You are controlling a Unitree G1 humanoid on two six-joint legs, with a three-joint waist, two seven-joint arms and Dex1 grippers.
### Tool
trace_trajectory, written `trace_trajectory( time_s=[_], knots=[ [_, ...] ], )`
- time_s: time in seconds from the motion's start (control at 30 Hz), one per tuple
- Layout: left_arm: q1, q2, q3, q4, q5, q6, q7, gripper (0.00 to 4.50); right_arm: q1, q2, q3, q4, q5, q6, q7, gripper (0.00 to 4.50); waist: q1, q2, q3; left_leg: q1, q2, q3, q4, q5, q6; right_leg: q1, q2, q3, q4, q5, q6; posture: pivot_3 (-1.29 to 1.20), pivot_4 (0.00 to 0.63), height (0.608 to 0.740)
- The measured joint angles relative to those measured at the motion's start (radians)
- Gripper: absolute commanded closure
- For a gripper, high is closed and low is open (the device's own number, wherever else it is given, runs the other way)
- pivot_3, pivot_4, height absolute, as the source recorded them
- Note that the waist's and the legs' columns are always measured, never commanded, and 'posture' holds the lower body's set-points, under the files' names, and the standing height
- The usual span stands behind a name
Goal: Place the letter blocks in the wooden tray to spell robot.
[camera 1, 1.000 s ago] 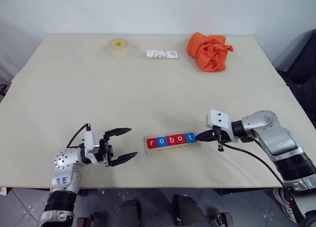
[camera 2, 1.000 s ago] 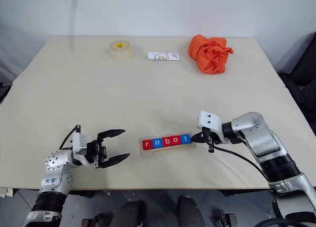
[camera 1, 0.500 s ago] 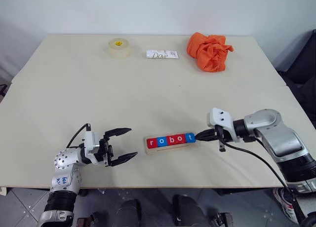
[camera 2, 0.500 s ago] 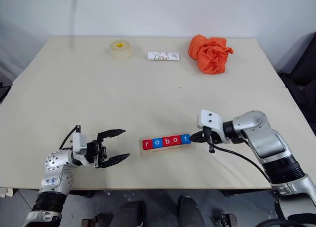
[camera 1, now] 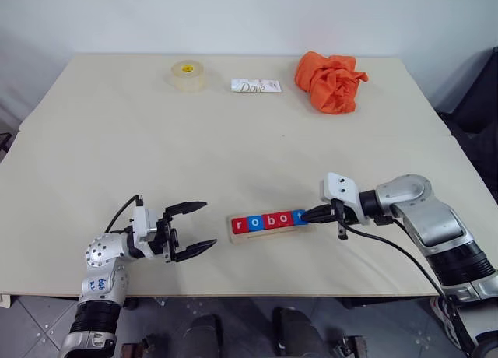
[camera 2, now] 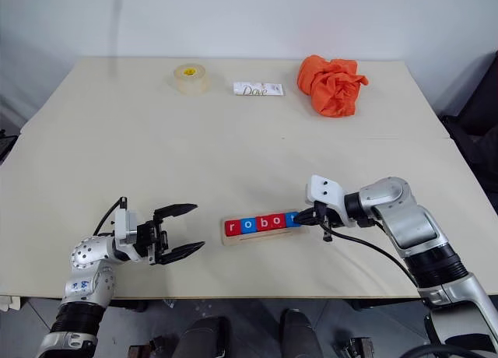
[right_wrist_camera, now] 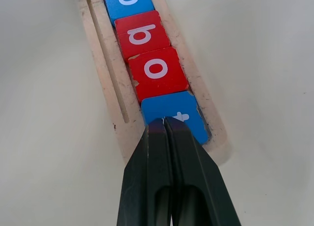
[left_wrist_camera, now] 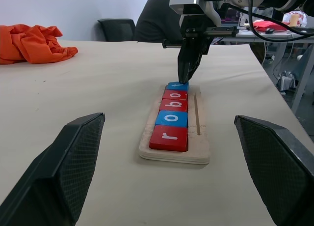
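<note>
The wooden tray lies near the table's front edge. In it sit the letter blocks in a row: red r, blue o, red b, red o, blue t. My right gripper is shut, and its tip rests on the t block at the tray's right end, partly covering the letter. My left gripper stands open to the tray's left, a short gap away. Nothing is between its fingers.
At the table's far side are a tape roll, a white Dove packet and a crumpled orange cloth. The table's front edge runs close below the tray. A dark chair stands past the right edge.
My right gripper's tip has edged slightly left, from just beside the t block onto it. The left gripper and the blocks have not moved.
</note>
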Motion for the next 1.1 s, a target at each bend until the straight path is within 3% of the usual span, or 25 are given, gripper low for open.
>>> trace_trajectory(
  time_s=[0.27, 0.7, 1.1],
  knots=[
    [0.002, 0.000, 0.000, 0.000, 0.000, -0.001, 0.000, 0.00, 0.066, -0.071, -0.029, -0.095, 0.052, 0.039, 0.053, 4.46, 0.001, 0.000, 0.000, 0.000, 0.000, 0.000, 0.000, 0.000, 0.000, 0.000, 0.000, 0.000, 0.000, 0.000, 0.000, 0.00, 0.150, 0.740],
    [0.001, -0.002, -0.014, -0.007, 0.000, 0.001, -0.001, 0.00, 0.007, 0.003, 0.000, 0.082, 0.011, -0.042, 0.041, 4.46, 0.000, 0.000, 0.000, 0.000, 0.000, 0.000, 0.000, 0.000, 0.000, 0.000, 0.000, 0.000, 0.000, 0.000, 0.000, 0.00, 0.150, 0.740],
    [0.003, -0.002, -0.014, -0.015, 0.000, 0.002, 0.001, 0.00, 0.002, 0.004, 0.001, 0.064, 0.013, -0.033, 0.049, 4.46, -0.001, 0.000, 0.000, 0.000, 0.000, 0.000, 0.000, 0.000, 0.000, 0.000, 0.000, 0.000, 0.000, 0.000, 0.000, 0.00, 0.150, 0.740]
  ],
)
